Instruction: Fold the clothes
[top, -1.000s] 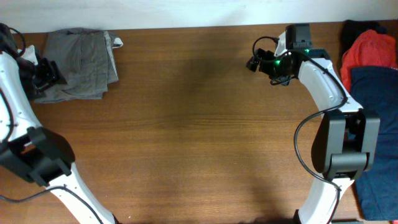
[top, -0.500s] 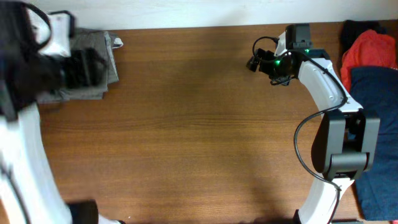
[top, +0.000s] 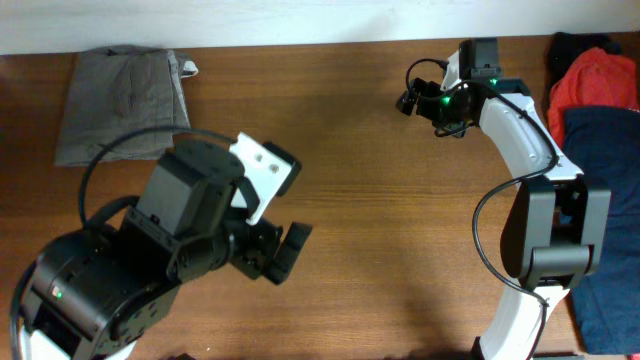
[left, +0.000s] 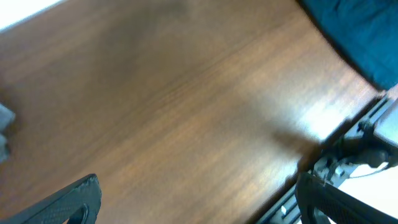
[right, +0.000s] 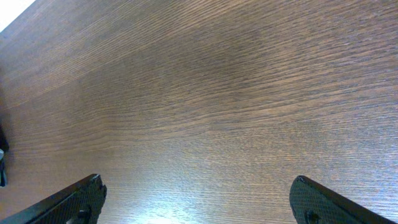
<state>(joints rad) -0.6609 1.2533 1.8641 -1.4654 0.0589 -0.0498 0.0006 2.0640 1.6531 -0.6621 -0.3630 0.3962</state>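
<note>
The grey-olive shorts (top: 122, 105) lie folded in a neat rectangle at the table's back left corner, a small white tag at their right top edge. My left gripper (top: 285, 250) is raised high over the middle front of the table, far from the shorts. In the left wrist view it (left: 199, 186) is open and empty over bare wood. My right gripper (top: 410, 95) hovers at the back right of the table. In the right wrist view it (right: 196, 182) is open and empty over bare wood.
A red garment (top: 595, 80) and a dark blue garment (top: 605, 180) lie at the table's right edge; the blue one also shows in the left wrist view (left: 360, 37). The right arm's base (top: 431, 359) stands beside them. A white wall borders the back edge.
My left arm has left the shorts at the far left and swung up and right over the middle front of the table. The shorts stay folded. The right arm has not moved.
</note>
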